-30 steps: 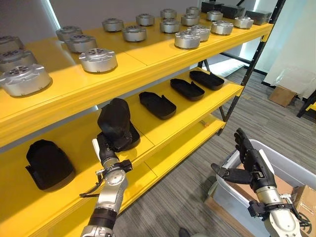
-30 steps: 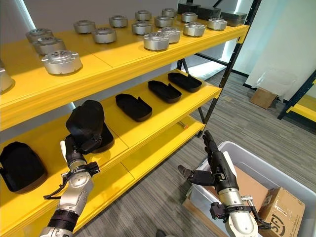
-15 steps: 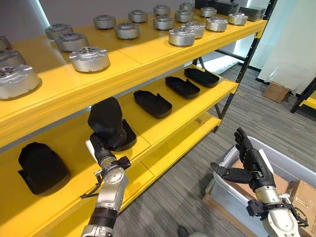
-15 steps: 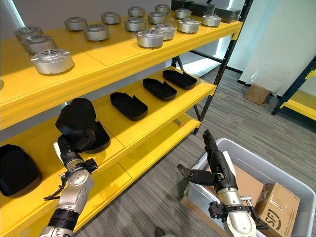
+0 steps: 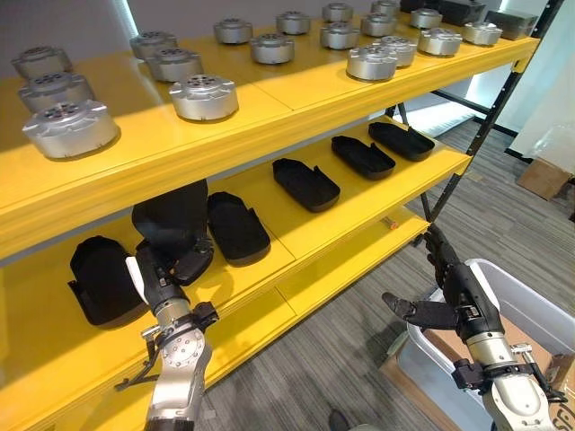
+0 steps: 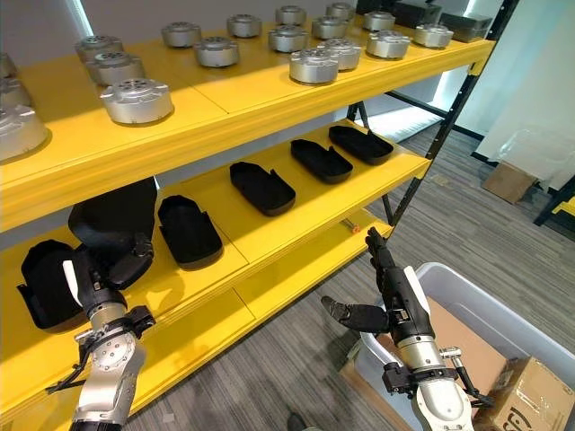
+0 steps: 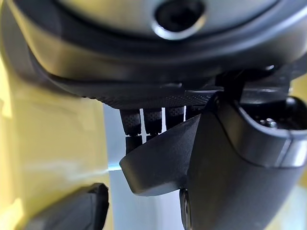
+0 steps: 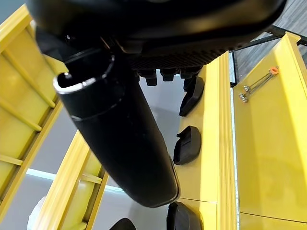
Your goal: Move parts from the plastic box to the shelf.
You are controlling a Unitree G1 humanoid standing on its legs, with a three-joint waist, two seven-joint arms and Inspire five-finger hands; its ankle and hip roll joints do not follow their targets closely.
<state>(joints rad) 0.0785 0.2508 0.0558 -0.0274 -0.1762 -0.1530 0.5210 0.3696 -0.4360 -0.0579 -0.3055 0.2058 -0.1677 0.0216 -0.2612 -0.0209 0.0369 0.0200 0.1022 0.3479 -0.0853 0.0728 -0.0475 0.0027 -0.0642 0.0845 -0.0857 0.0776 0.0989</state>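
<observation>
While the left hand (image 5: 166, 269) is reaching into the middle tier of the yellow shelf (image 5: 296, 238), its fingers are clasping a black moulded shell part (image 5: 171, 220), which is standing tilted on end between two like parts lying flat; one flat part (image 5: 101, 278) is lying on the hand's left side and another (image 5: 237, 226) just beside it on the right; three more black shells (image 5: 305, 183) are resting further along the same tier; silver round housings (image 5: 204, 96) are sitting in rows on the top tier; the right hand (image 5: 449, 301) is hanging with its fingers extended and empty, thumb spread, above the near edge of the grey plastic box (image 5: 530, 310), which is standing on brown cardboard and holding a brown cardboard carton (image 6: 530, 404).
</observation>
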